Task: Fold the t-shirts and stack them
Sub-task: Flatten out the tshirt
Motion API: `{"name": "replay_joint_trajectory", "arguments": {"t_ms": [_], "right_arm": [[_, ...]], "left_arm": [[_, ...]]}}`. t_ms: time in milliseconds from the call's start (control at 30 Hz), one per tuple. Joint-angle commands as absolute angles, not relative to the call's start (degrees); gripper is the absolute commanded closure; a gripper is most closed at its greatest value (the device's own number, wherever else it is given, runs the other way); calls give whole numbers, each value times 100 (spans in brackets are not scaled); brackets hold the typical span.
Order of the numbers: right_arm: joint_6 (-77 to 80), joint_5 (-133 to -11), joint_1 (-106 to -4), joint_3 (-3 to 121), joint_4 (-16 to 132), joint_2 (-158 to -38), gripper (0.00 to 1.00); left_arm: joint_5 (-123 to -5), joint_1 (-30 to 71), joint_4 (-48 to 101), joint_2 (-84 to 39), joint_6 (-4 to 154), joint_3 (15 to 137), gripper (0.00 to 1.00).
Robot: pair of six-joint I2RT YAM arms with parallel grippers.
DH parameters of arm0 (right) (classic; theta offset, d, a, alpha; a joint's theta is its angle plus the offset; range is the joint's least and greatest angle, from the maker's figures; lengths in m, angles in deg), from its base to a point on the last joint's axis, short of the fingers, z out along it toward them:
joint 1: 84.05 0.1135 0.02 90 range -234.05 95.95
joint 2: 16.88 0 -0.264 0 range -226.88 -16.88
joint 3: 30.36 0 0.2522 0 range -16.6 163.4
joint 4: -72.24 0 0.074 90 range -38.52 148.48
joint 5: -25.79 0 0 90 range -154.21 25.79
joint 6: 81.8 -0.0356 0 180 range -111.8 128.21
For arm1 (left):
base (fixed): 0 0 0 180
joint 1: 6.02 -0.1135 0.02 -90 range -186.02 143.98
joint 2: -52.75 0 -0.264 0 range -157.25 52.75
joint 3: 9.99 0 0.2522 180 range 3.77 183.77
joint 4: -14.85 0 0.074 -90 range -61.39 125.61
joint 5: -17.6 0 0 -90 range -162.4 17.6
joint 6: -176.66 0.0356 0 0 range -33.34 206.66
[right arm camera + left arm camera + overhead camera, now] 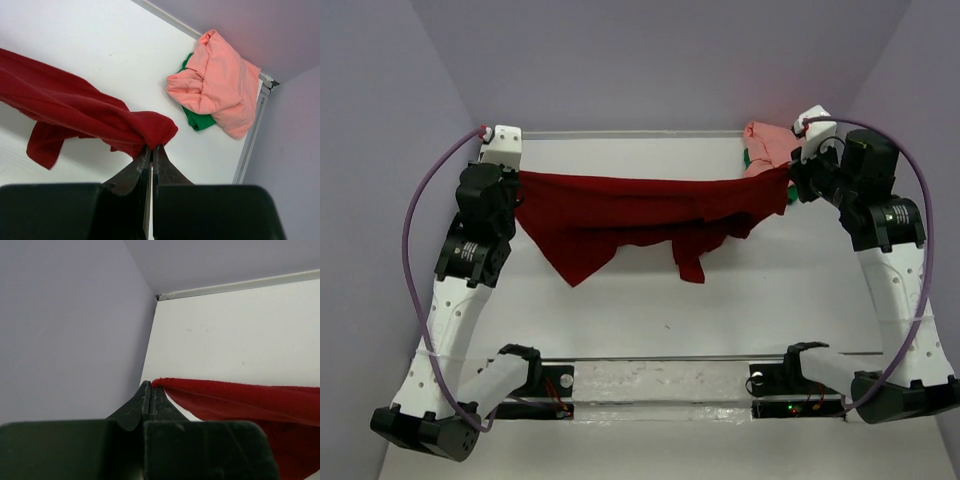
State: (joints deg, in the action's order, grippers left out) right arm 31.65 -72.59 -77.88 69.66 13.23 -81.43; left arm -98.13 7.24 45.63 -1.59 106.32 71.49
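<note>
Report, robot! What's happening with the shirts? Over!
Left gripper, right gripper: both shut on dark red cloth t-shirt, stretched between them. Salmon pink cloth shirt atop green fabric, far corner.

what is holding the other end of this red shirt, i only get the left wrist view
observer: the right hand is shut on the far end of the dark red t-shirt, which is stretched across to the left hand.
operator: does it hang flat or bunched
observer: bunched. In the top view one pointed flap and one narrower piece droop from its lower edge.
operator: where are the other shirts
observer: a salmon pink t-shirt lies crumpled in the far right corner of the table, with green fabric poking out from under it.
</note>
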Motion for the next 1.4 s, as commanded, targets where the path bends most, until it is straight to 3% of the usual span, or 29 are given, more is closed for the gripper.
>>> {"name": "replay_joint_trajectory", "arguments": {"t_ms": [0, 267, 467, 700, 900, 1033, 1233, 1367], "right_arm": [[3053, -7211, -7903, 7480, 1287, -7805, 100], [3018, -7528, -7957, 7015, 1576, -8076, 100], [2956, -7800, -7957, 7462, 1937, -9780, 100], [2781, -8142, -7957, 9420, 1850, -12203, 100], [2736, -8222, -7957, 11759, 1314, -13542, 100], [2728, -8222, -7957, 12236, 1243, -13405, 100], [2772, -8240, -7957, 11402, 1445, -12245, 100], [2754, -8213, -7957, 11208, 1445, -11243, 100]], "left_arm": [[-9209, 524, 4846, 98, 10503, 7723, 100], [-8654, 339, 4796, 231, 10485, 7119, 100], [-8689, 339, 3759, -383, 10678, 6494, 100], [-8611, 137, 3388, -3024, 10617, 7845, 100], [-8812, -101, 3547, -4620, 10222, 10295, 100], [-8848, -101, 3241, -4402, 10063, 10581, 100], [-8874, -92, 2660, -2865, 10151, 9571, 100], [-9006, -101, 3081, -2092, 10370, 9474, 100]]}}
